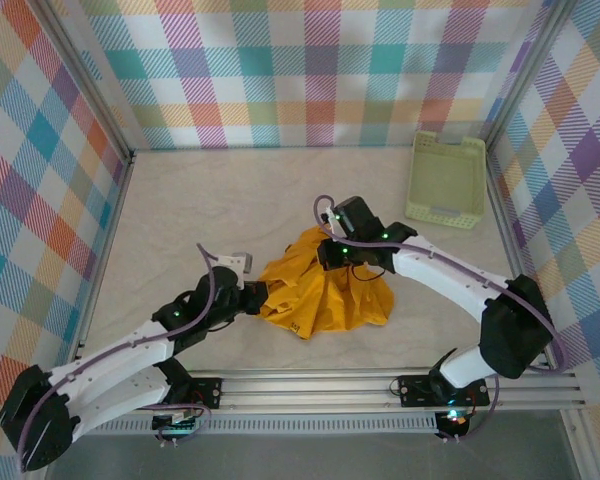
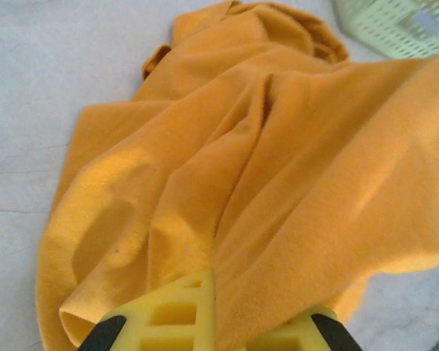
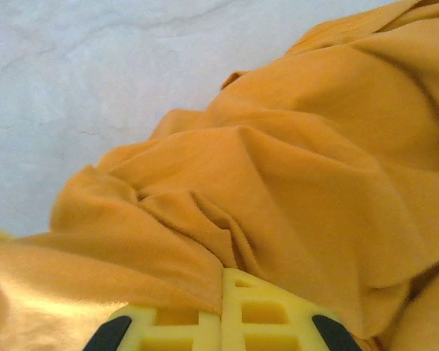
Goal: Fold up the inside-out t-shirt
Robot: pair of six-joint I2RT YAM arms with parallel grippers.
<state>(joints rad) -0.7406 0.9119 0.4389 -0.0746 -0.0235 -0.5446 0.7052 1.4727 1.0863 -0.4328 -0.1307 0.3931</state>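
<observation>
Inside-out t-shirt: a mustard-yellow heap on the table, near its middle and slightly toward the near edge, between the two grippers.
Shape of the cloth: bunched and creased, rising to a peak at the far side and spreading into a wider skirt toward the near edge. A small dark mark can be made out in the folds by the near edge.
Left gripper: at the heap's left edge, clenched on the t-shirt. In the left wrist view a thick fold runs down between its yellow fingers, and the fabric fans away from that pinch.
Right gripper: at the far peak of the heap, fingers pressed together. In the right wrist view its fingertips meet with a gathered fold pinched at their very end, and the cloth radiates in wrinkles from that spot.
Basket: pale green plastic, in the far right corner of the table, well apart from the t-shirt. Its slatted rim shows beyond the cloth in the left wrist view.
Table surface: pale, lightly wrinkled covering.
</observation>
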